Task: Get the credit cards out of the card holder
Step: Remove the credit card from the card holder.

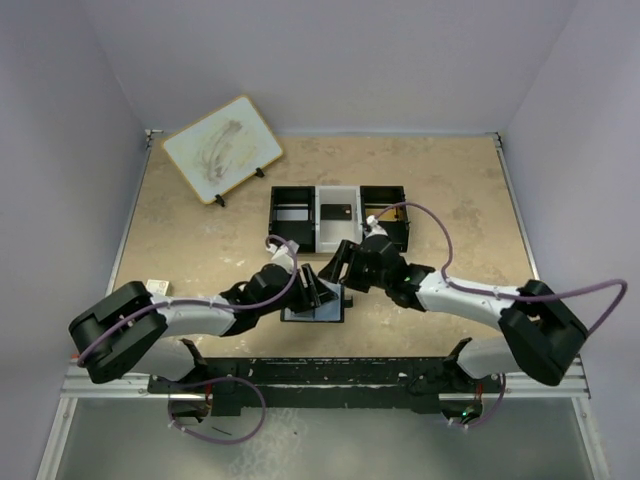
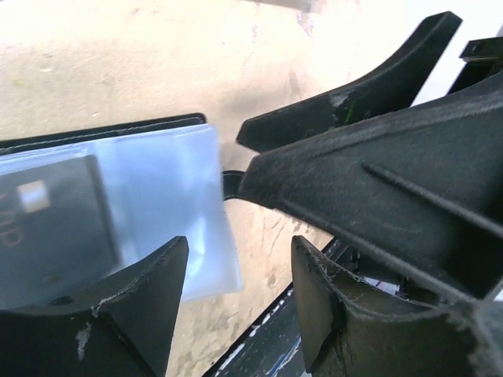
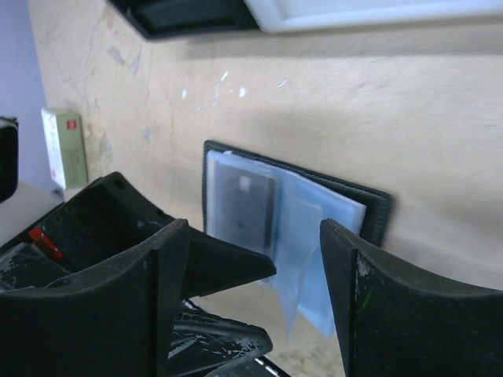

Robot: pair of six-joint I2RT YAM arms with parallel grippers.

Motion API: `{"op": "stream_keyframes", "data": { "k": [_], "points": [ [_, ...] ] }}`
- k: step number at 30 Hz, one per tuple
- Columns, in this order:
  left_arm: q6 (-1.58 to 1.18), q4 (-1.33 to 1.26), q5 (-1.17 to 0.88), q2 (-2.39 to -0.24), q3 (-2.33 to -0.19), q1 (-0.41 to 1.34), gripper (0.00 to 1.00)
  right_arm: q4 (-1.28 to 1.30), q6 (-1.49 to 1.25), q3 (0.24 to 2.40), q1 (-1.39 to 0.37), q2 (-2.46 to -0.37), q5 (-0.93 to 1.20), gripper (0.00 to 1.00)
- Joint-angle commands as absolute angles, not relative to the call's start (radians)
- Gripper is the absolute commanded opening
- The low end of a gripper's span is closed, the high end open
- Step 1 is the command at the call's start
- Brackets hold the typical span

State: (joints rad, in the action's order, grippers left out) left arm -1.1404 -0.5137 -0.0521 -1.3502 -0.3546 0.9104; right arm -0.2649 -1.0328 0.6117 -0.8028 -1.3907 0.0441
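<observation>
You've got the card holder (image 1: 318, 310) lying open on the surface (image 1: 470, 200) at front centre, a credit card (image 3: 245, 208) in the sleeve that sits left in both wrist views. The left gripper (image 1: 310, 288) is over its right part and the right gripper (image 1: 345, 268) over its back right edge, the two close together. The tray (image 1: 338, 190) sits just behind the card holder at mid-surface, the board on its stand (image 1: 222, 148) is at the back left corner, and the small box (image 1: 157, 286) lies at the left edge beside the left arm.
</observation>
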Motion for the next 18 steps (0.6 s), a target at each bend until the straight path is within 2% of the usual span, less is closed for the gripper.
{"op": "stream_keyframes", "data": {
  "k": [1,4,7,12,16,18],
  "points": [
    [-1.120,-0.569,-0.044,-1.408,-0.435,0.936,0.53,-0.045,-0.981,0.636,-0.767,-1.266,-0.138,0.70],
    [-1.114,-0.547,-0.037,-1.468,-0.465,0.954,0.51,-0.023,-0.954,0.635,-0.758,-1.200,-0.149,0.69],
    [-1.084,-0.467,-0.002,-1.437,-0.485,0.972,0.50,-0.014,-0.953,0.640,-0.758,-1.169,-0.132,0.66],
    [-1.028,-0.116,0.256,-1.130,-0.501,1.001,0.49,-0.039,-0.930,0.661,-0.758,-1.201,-0.082,0.66],
    [-1.047,0.269,0.494,-0.938,-0.553,1.000,0.58,-0.070,-0.857,0.716,-0.773,-1.264,-0.029,0.68],
    [-1.107,0.404,0.650,-0.890,-0.578,0.997,0.65,-0.059,-0.857,0.756,-0.816,-1.298,-0.067,0.69]
  ]
}}
